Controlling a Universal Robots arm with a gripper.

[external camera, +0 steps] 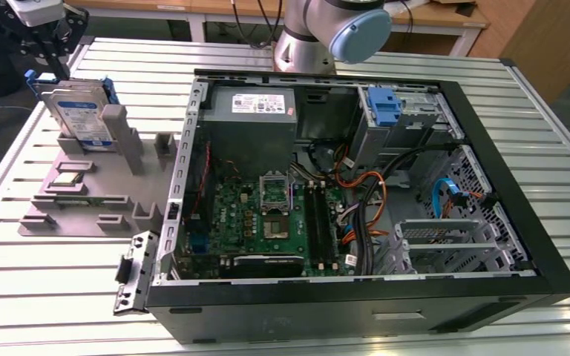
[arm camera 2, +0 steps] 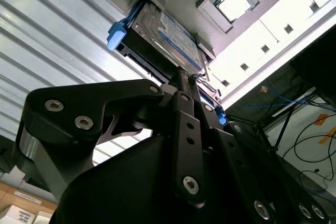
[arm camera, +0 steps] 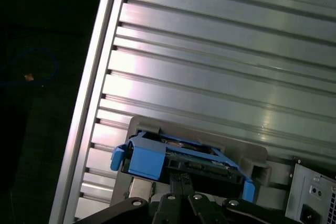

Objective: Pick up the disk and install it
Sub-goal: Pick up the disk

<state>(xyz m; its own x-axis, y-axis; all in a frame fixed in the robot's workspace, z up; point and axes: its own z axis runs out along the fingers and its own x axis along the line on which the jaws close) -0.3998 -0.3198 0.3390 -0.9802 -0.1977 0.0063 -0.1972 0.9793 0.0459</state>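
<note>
Disk (external camera: 75, 119) not yet lifted from its stand (external camera: 77, 211)

The gripper (external camera: 56, 68) hangs at the upright disk's top edge; whether it has clamped cannot be told. Pickup and fitting into the open case (external camera: 552, 274) remain.

The flat silver metal disk (external camera: 75, 117) has a dull, smooth sheen. Its white-and-blue label looks slick, and its blue carrier frame is glossy plastic. The grey moulded holder block (external camera: 77, 200) under it, at the left, looks like matt plastic. The ribbed aluminium bench (external camera: 27, 297) is smooth bare metal, and its slats throw bright glare. The claw (arm camera 2: 184, 77) is matt black metal with shiny steel screw heads. At the right, the open black computer case (external camera: 542, 245) has a matt shell, bare grey sheet metal inside and a green circuit board (external camera: 255, 215).
</note>
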